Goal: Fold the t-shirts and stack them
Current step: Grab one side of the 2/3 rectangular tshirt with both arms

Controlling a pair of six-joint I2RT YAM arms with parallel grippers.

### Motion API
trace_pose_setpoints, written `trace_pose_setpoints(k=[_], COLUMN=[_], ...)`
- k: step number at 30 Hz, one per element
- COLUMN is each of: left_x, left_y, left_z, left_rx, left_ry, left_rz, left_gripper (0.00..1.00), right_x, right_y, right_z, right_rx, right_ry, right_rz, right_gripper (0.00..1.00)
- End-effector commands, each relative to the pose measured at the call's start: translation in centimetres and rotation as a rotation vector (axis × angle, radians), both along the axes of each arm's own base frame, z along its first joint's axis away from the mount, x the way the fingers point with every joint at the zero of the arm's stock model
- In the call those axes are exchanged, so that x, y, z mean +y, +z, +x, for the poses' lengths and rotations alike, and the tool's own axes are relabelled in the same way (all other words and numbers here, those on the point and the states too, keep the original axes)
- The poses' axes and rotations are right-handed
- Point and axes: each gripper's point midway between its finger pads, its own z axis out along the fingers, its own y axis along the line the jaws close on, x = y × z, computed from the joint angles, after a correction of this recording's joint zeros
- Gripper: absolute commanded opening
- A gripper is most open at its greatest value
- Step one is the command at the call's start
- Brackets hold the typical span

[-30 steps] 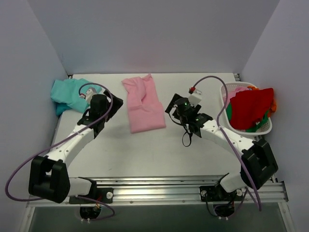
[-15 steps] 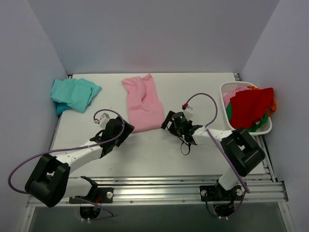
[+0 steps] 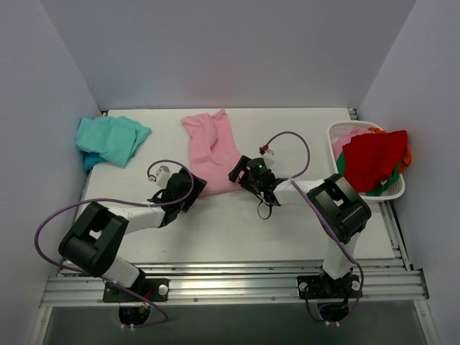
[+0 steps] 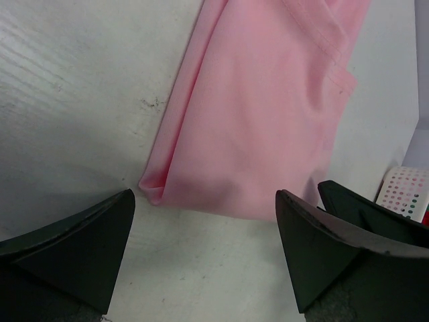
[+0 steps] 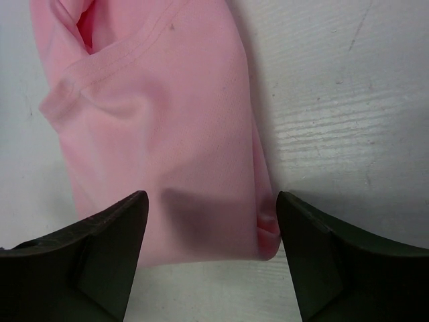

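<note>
Left claw (image 4: 204, 225), right claw (image 5: 212, 221) (agape) flank pink t-shirt (image 3: 213, 152).

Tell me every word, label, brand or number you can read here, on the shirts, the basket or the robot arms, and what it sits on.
None: no word, number or logo is readable in any view.
The light pink cotton t-shirt and the teal cotton t-shirt are plain.
The white plastic lattice basket shows only holes.
The one sign is a small green light on the right arm.
</note>
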Motion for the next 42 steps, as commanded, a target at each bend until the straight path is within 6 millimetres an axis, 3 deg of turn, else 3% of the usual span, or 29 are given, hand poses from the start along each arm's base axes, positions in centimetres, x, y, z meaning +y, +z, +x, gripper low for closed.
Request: trace_pose_setpoints(k=[1,6,7,9,13,21,22,27,30,31,33,34,36,37,38,39,41,42], left_x=[-0.7,-0.8,-1.0,-1.2,-1.7,-2.1,-2.2,-2.6,-2.9,-3.4,-3.2,-3.1,-3.5,-3.6,-4.2,-3.9,-4.0,-3.8], left_y=[0.8,0.1,0.1,-0.3,-0.9,-2.3,-2.4,-1.8,-1.3,-1.1,-0.7,-0.4,0.4,0.8,2.5,2.1,4.0,3.7], left_z=[1.3,1.5,1.5,1.7,1.9,2.0,2.0,1.0,-1.1,-1.9,-3.7,-4.2,-6.4,-7.1,-8.0,-9.1,-10.1,-11.4], left_rx=[-0.035,-0.024,-0.029,-0.020,-0.015,0.003,0.007,-0.009,-0.005,-0.010,-0.009,-0.016,-0.016,-0.018,-0.055,-0.032,-0.059,-0.028], left_ry=[0.010,0.016,0.013,0.004,-0.013,-0.030,-0.032,-0.064,-0.099,-0.115,-0.131,-0.131,-0.162,-0.171,-0.187,-0.198,-0.215,-0.242], left_rz=[-0.025,-0.024,-0.028,-0.026,-0.026,-0.014,-0.009,0.001,0.022,0.027,0.029,0.034,0.033,0.031,0.009,0.032,0.011,0.039], left_gripper=[0.96,1.00,0.92,0.86,0.65,0.06,0.03,0.02,0.02,0.02,0.02,0.02,0.02,0.02,0.02,0.02,0.02,0.02], right_x=[-1.3,-2.2,-2.4,-2.5,-2.9,-3.3,-3.3,-3.5,-4.2,-4.2,-5.1,-4.8,-5.4,-5.3,-4.9,-5.1,-4.7,-4.8], right_y=[-2.5,-3.1,-3.3,-3.5,-3.8,-4.1,-4.0,-3.8,-3.2,-2.1,-2.2,-0.6,-0.1,1.7,1.9,3.9,4.8,6.4], right_z=[-0.7,-0.7,-0.6,-0.7,-0.8,-1.2,-1.2,-2.5,-4.1,-4.4,-6.0,-6.4,-7.8,-8.3,-10.0,-10.3,-12.6,-13.1], right_rx=[0.082,0.097,0.099,0.107,0.110,0.117,0.116,0.122,0.124,0.103,0.119,0.089,0.094,0.060,0.076,0.027,0.027,-0.003], right_ry=[-0.011,-0.030,-0.033,-0.032,-0.034,-0.039,-0.035,-0.019,-0.014,-0.014,-0.022,-0.017,-0.025,-0.024,0.000,-0.019,0.008,0.008], right_rz=[-0.057,-0.068,-0.067,-0.067,-0.065,-0.061,-0.058,-0.049,-0.051,-0.035,-0.058,-0.041,-0.071,-0.056,-0.079,-0.073,-0.095,-0.074], right_gripper=[0.72,0.39,0.31,0.23,0.18,0.06,0.04,0.00,0.00,0.00,0.00,0.00,0.00,0.00,0.00,0.00,0.00,0.00])
